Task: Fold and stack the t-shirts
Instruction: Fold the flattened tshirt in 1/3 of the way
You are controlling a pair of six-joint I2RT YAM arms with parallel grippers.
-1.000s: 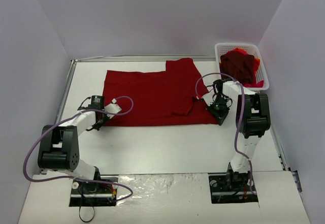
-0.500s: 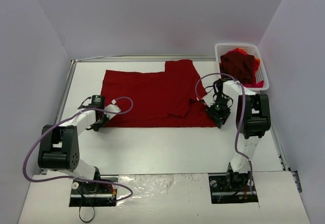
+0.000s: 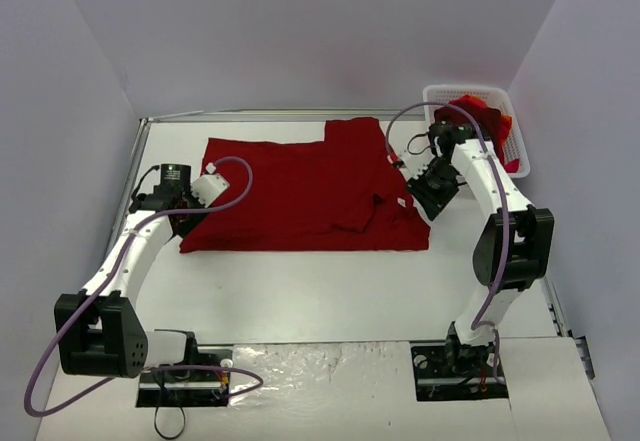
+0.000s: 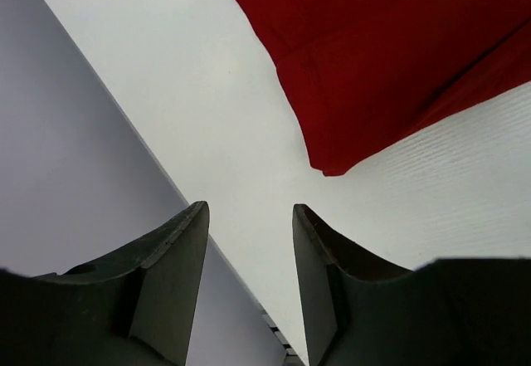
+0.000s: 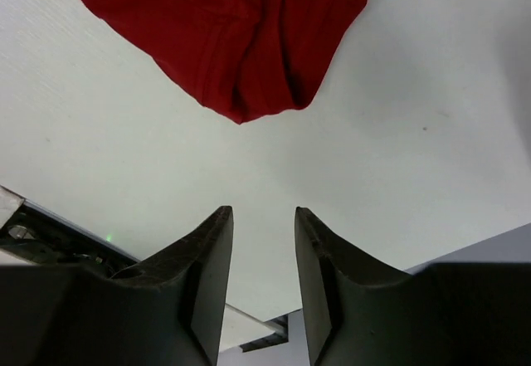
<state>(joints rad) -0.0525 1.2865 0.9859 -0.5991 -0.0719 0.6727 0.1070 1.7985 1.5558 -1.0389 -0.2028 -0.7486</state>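
Dark red t-shirt (image 3: 300,196) is lying spread flat on the table (image 3: 330,281). Left gripper (image 4: 249,210) and right gripper (image 5: 264,211) are hovering beside its near corners, jaws apart, holding nothing. The next grasp is likely needing both corners pinched evenly.

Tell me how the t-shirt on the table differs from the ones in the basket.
The table t-shirt lies spread out; the basket t-shirts sit bunched in the white basket. The table t-shirt is all dark red; the basket t-shirts include brighter red-orange cloth. Both are red fabric.
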